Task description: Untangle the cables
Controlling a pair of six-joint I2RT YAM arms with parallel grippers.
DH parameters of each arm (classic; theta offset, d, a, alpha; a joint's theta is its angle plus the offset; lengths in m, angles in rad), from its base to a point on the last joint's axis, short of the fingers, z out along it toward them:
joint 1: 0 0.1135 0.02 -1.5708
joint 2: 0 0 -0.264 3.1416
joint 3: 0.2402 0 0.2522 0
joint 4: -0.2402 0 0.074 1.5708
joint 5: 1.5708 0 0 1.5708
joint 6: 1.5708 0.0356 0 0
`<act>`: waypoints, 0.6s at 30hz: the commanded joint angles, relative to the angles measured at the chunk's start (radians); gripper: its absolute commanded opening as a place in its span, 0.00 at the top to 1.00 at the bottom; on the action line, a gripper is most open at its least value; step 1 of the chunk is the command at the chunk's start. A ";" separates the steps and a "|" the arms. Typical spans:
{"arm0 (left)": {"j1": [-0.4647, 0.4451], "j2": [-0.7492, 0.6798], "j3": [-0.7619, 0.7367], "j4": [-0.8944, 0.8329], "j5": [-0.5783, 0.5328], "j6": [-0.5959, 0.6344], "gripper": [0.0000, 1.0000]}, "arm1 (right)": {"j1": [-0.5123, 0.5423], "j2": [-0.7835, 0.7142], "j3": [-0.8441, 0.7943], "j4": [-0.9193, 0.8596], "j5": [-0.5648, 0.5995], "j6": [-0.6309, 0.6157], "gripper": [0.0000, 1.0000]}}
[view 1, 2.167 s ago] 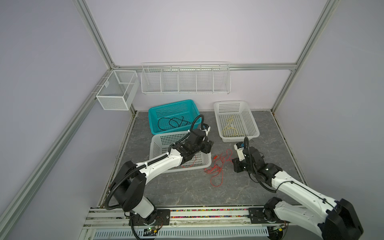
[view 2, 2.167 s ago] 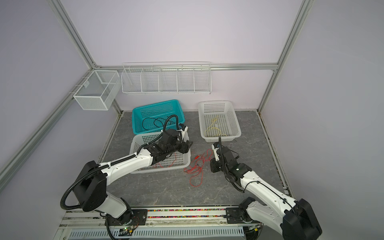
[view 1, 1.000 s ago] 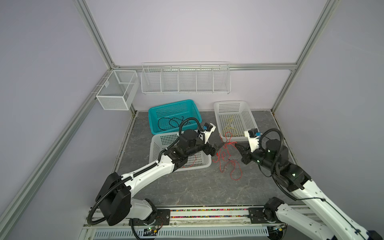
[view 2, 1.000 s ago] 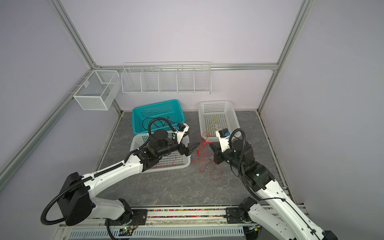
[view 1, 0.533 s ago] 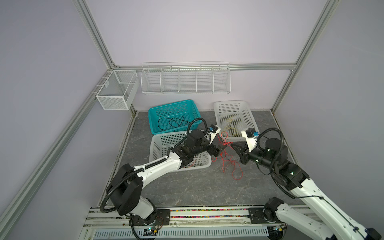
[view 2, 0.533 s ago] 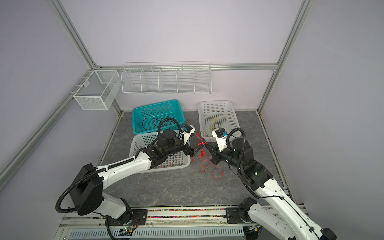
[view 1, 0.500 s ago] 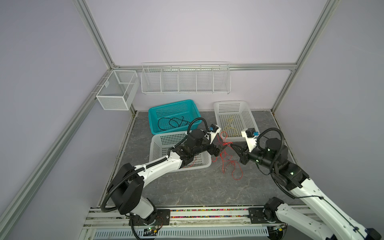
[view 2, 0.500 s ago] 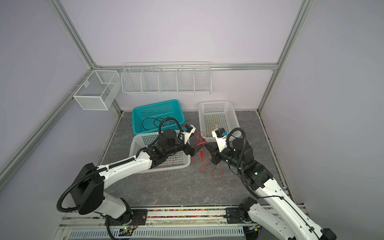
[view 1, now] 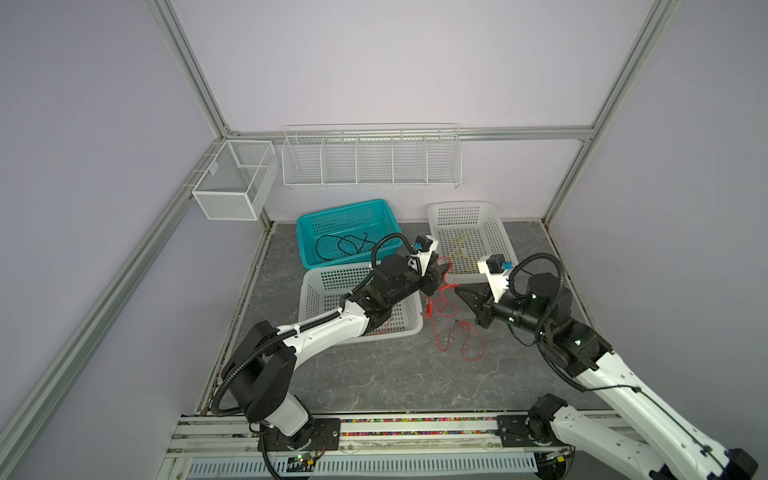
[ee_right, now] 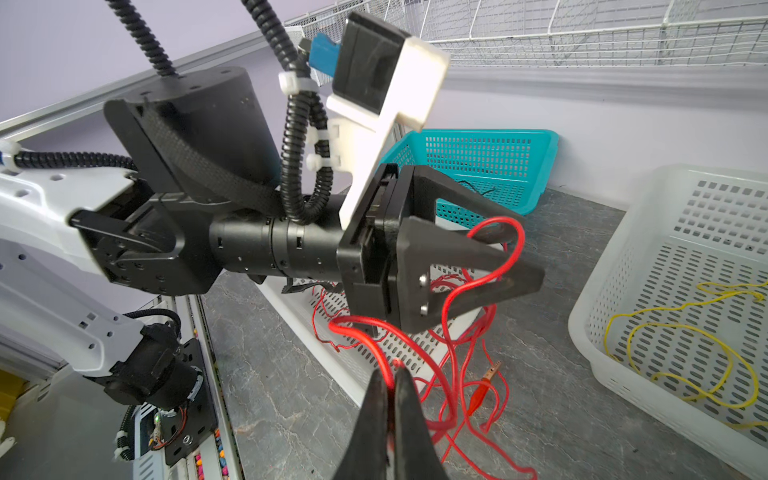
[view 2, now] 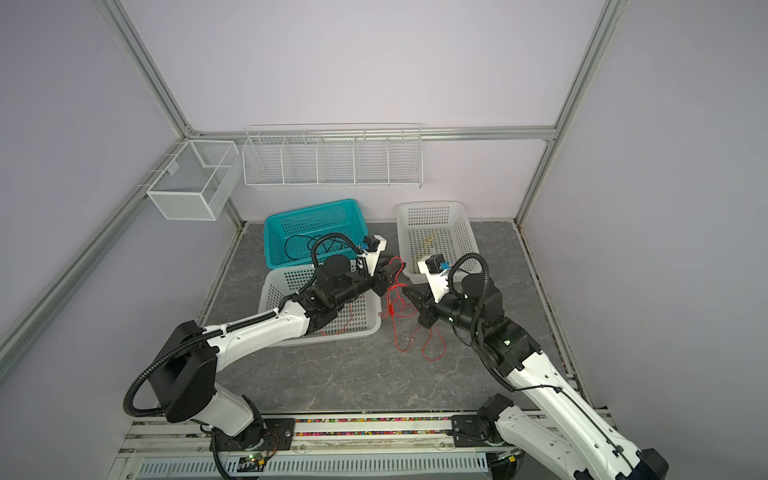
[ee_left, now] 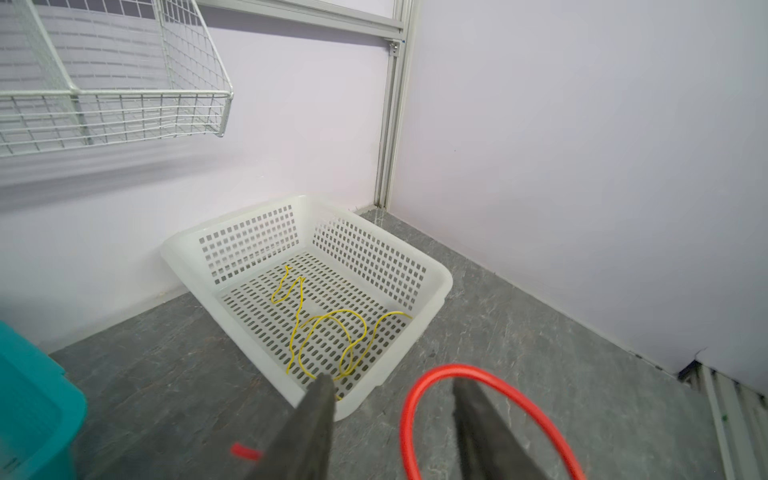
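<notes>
Several red cables (ee_right: pixel 365 324) hang tangled just right of the front basket (view 1: pixel 311 299), ends trailing on the floor (view 1: pixel 374 374) beside it. Right of the basket too, the right gripper (ee_right: pixel 388 376) pinches one strand tight. Over the basket's far right corner, the left gripper (ee_left: pixel 392 386) has its fingers apart, a red loop around one.

this is a robot laboratory, a closed test cell. two white and black arms, the left arm (view 1: pixel 324 332) and the right arm (view 1: pixel 615 374), stand on a metal rail (view 1: pixel 415 424) beside a bare circuit board (view 1: pixel 305 458). each arm carries a small camera (view 1: pixel 424 244) at its wrist. aluminium posts (view 1: pixel 187 66) frame plain lilac wall panels (view 1: pixel 374 62). a wire rack (view 1: pixel 370 162) and a mesh box (view 1: pixel 232 183) hang on this frame. plastic baskets, a teal basket (view 1: pixel 340 205) among them, stand on the grey stone-look floor (view 1: pixel 374 374).
</notes>
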 commanded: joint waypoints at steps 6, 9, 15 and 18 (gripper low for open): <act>-0.002 0.013 0.003 0.004 -0.054 -0.026 1.00 | 0.004 -0.009 -0.027 -0.024 0.175 0.025 0.76; -0.002 -0.001 0.009 -0.023 -0.074 -0.030 1.00 | 0.004 -0.021 -0.058 -0.075 0.349 0.047 0.61; -0.002 -0.032 0.015 -0.067 -0.051 -0.041 1.00 | 0.004 -0.055 -0.168 -0.082 0.461 0.063 0.50; -0.002 -0.044 0.018 -0.073 -0.033 -0.055 1.00 | 0.006 -0.046 -0.232 -0.019 0.392 0.038 0.42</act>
